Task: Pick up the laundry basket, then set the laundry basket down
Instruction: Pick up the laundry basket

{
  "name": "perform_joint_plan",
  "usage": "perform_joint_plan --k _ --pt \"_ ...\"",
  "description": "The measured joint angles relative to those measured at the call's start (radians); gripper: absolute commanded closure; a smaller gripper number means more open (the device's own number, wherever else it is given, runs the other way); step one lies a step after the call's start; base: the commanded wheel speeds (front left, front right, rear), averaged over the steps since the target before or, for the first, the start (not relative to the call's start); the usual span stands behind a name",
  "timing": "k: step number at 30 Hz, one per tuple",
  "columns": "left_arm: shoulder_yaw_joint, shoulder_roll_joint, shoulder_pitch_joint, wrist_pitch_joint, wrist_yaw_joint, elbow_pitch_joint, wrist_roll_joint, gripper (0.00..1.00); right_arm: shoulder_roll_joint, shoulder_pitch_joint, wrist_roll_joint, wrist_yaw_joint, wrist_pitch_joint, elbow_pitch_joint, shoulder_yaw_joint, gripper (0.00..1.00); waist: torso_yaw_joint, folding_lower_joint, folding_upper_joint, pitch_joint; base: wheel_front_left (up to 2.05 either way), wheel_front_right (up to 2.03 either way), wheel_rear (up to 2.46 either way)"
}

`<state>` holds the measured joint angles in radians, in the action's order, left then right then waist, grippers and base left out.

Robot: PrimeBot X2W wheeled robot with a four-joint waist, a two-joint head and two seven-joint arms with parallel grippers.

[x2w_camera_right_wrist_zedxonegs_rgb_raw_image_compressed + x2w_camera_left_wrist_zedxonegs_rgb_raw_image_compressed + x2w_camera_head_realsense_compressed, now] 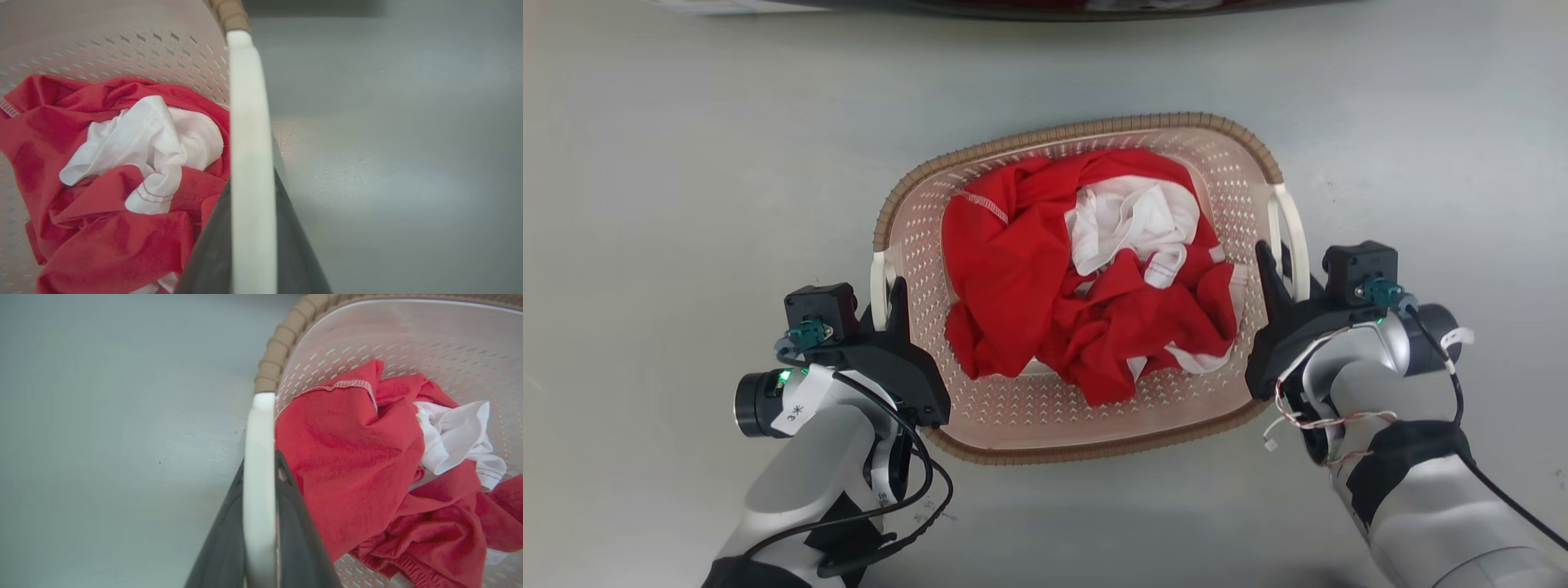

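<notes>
The laundry basket (1094, 129) is cream-white and perforated with a brown woven rim. It lies in the middle of the head view, holding red clothes (1021, 269) and a white garment (1131, 220). My left gripper (889, 287) is shut on the basket's left white handle (258, 428), one dark finger (300, 539) on each side of it. My right gripper (1272, 255) is shut on the right white handle (247, 102) in the same way. I cannot tell whether the basket rests on the floor or hangs above it.
Smooth grey floor (686, 204) surrounds the basket on all sides. A dark edge of some large object (1013, 6) runs along the top of the head view. Loose cables hang from both wrists.
</notes>
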<state>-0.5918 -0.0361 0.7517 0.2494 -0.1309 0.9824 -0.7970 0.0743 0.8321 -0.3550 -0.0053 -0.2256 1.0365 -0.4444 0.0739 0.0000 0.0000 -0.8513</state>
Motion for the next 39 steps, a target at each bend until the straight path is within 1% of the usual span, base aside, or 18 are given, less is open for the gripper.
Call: perform_joint_plan --k 3,12,18,21,24,29,36,39 --pt "-0.005 0.002 0.000 0.000 0.000 0.017 -0.002 1.00 -0.001 -0.014 -0.027 -0.005 0.000 0.002 -0.016 1.00 -0.002 0.0000 0.0000 0.018 0.00 0.00 0.00" --pt "-0.036 0.004 0.001 0.000 0.001 0.055 -0.011 1.00 -0.004 -0.040 -0.093 -0.039 -0.001 0.005 -0.056 1.00 -0.010 -0.0001 0.0000 0.081 0.00 0.00 0.00" --pt "-0.069 0.005 -0.002 0.000 0.012 0.094 -0.017 1.00 -0.005 -0.080 -0.159 -0.056 -0.001 0.002 -0.102 1.00 -0.016 -0.0001 0.0000 0.149 0.00 0.00 0.00" --pt "-0.079 0.005 -0.005 -0.001 0.017 0.106 -0.018 1.00 -0.005 -0.097 -0.177 -0.058 -0.002 0.002 -0.116 1.00 -0.018 -0.0002 0.0000 0.172 0.00 0.00 0.00" --pt "-0.098 0.005 -0.028 -0.007 0.019 0.117 -0.020 1.00 -0.006 -0.128 -0.212 -0.066 0.000 0.001 -0.141 1.00 -0.021 -0.0002 0.0000 0.209 0.00 0.00 0.00" --pt "-0.123 0.005 -0.079 -0.030 0.034 0.143 -0.024 1.00 -0.009 -0.189 -0.264 -0.075 0.016 0.000 -0.183 1.00 -0.026 -0.0002 0.0000 0.276 0.00 0.00 0.00" --pt "-0.158 0.005 -0.142 -0.066 0.043 0.170 -0.031 1.00 -0.012 -0.274 -0.339 -0.091 0.059 -0.002 -0.240 1.00 -0.034 -0.0003 -0.0001 0.376 0.00 0.00 0.00" --pt "-0.170 0.005 -0.175 -0.085 0.050 0.175 -0.042 1.00 -0.012 -0.312 -0.363 -0.093 0.078 -0.003 -0.263 1.00 -0.038 -0.0003 -0.0001 0.420 0.00 0.00 0.00"
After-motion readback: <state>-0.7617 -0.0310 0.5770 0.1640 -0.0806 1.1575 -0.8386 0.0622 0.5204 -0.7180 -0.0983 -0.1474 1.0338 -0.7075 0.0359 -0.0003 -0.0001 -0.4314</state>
